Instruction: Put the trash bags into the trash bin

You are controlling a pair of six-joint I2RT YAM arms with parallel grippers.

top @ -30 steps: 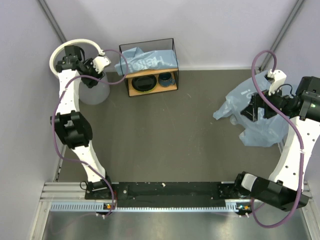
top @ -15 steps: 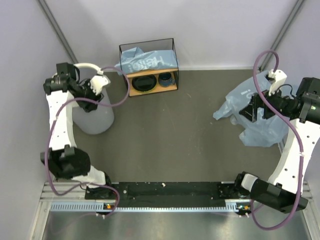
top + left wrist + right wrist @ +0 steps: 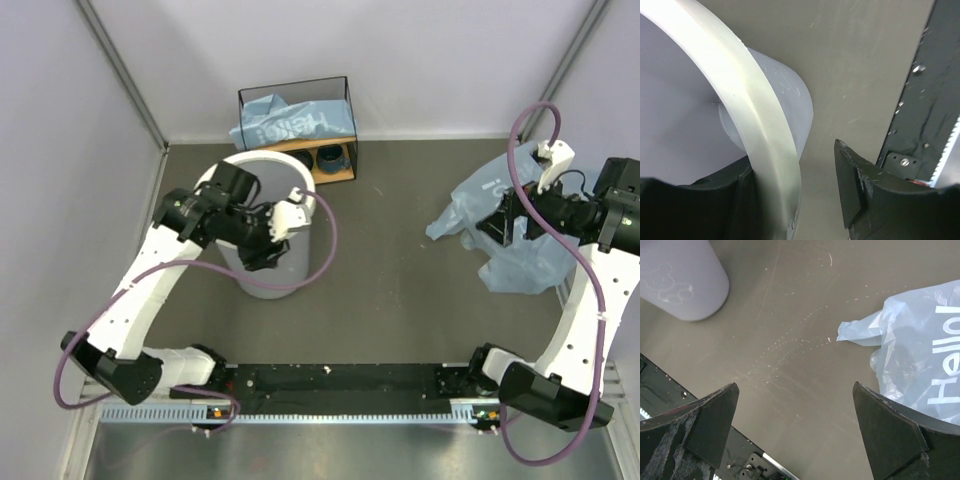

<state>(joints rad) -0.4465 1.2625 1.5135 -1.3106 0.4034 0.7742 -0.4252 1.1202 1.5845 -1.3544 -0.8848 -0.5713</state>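
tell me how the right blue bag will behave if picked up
The bag is thin, crumpled film, so it will probably sag and drape, not hold shape. Lying flat and see-through, it is likely very light. Its smooth film may slip from a loose pinch.

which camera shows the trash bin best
Top external: most of the trash bin shows, white rim and wall, partly behind the left arm. Left wrist gives only a close slice of rim and wall; right wrist only its lower wall, top left.
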